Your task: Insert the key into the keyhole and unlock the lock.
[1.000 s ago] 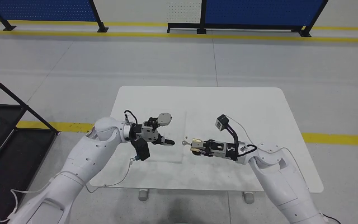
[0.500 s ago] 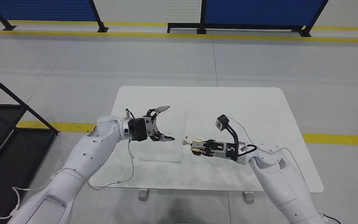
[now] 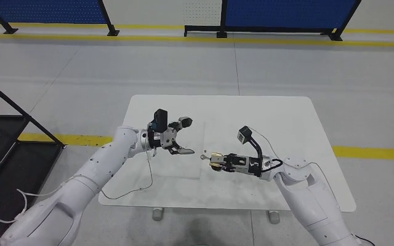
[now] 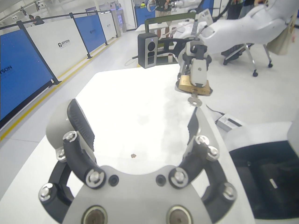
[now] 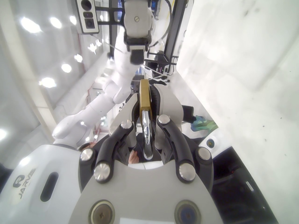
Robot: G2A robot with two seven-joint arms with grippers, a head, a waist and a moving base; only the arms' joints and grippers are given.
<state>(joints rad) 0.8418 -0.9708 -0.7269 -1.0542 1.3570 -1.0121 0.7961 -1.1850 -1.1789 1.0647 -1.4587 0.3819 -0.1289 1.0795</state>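
Observation:
My right gripper (image 3: 220, 162) is shut on a brass padlock (image 3: 215, 161) and holds it above the middle of the white table (image 3: 295, 123). The padlock (image 5: 144, 92) sits edge-on between the fingers, its steel shackle (image 5: 147, 136) pointing back at the wrist. A silver key (image 4: 195, 101) sticks out of the padlock (image 4: 186, 85), and its head (image 3: 203, 157) points toward my left arm. My left gripper (image 3: 186, 136) is open a short way from the key, touching nothing. Its two pads (image 4: 78, 122) stand wide apart, facing the padlock.
A thin cable (image 3: 148, 178) hangs from my left forearm over the table's near left part. A small dark speck (image 4: 133, 155) lies on the tabletop under the left gripper. The far and right parts of the table are bare.
My left gripper has rolled over at the wrist, its camera swinging from below to above, and shifted a little toward the table's far side. The right gripper, padlock and key have stayed put.

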